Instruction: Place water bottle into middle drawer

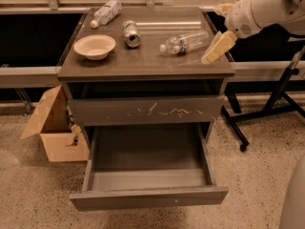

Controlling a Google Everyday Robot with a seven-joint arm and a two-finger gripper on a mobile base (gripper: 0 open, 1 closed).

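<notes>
On bench, rear left corner: bottle, lying down. Right of it, toward rear centre: can. Near left edge, in front of both: bowl. Right of can: water bottle, on its side (cap end toward can). Over right edge, just beside water bottle: gripper, fingers apart. Under bench top: upper drawer, partly open. Below it, pulled out forward: middle drawer. On floor, left of bench: cardboard box.

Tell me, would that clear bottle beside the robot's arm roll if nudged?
Probably: the water bottle lies on its side on the cabinet top, so its round body may roll. Clear plastic likely dents when squeezed. The gripper hovers at its base end.
</notes>
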